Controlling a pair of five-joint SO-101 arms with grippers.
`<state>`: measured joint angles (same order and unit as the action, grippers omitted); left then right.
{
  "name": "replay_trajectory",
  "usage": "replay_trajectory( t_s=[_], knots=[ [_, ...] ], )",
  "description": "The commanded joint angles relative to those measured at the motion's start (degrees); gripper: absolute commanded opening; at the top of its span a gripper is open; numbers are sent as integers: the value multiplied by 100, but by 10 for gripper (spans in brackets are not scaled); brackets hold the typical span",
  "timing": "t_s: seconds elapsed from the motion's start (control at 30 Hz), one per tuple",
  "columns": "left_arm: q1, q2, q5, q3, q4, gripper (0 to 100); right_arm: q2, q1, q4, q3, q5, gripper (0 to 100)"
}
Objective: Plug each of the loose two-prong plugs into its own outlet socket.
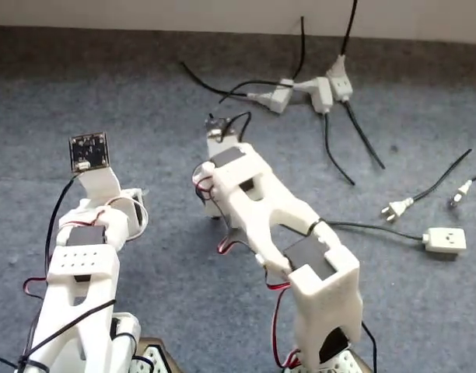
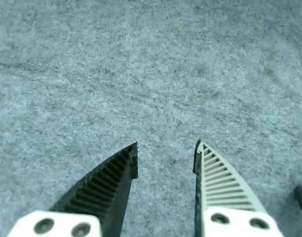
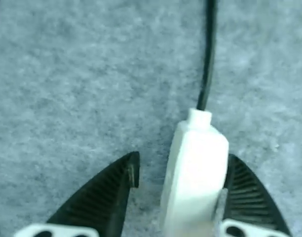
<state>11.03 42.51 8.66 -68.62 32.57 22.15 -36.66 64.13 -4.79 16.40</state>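
My right gripper is open around a white plug body with a black cable leading away from it. The body lies against one finger, with a gap to the other finger. In the high view, the right arm stretches to mid-carpet. My left gripper is open over bare carpet with nothing between its fingers; its arm stands at the left. A loose two-prong plug lies at the right, a second plug beyond it, and a white outlet socket nearer.
A cluster of white sockets and plugs with black cables lies at the far side near the wall. Cables trail across the grey-blue carpet at the right. The left and far-left carpet is open floor.
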Motion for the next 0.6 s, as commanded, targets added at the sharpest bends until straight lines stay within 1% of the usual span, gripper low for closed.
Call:
replay_trajectory(
  t_s=[0.0,0.17,0.27,0.47,0.57],
  knots=[
    [-110,119,26,31,-105,196,-286,-198,119,154,-193,282],
    [-110,119,26,31,-105,196,-848,-22,620,620,-193,282],
    [-110,119,26,31,-105,196,-1385,-4,699,673,-193,282],
    [-110,119,26,31,-105,196,-1692,-347,664,136,-185,282],
    [-110,119,26,31,-105,196,-1710,-154,664,22,-185,282]
  ],
)
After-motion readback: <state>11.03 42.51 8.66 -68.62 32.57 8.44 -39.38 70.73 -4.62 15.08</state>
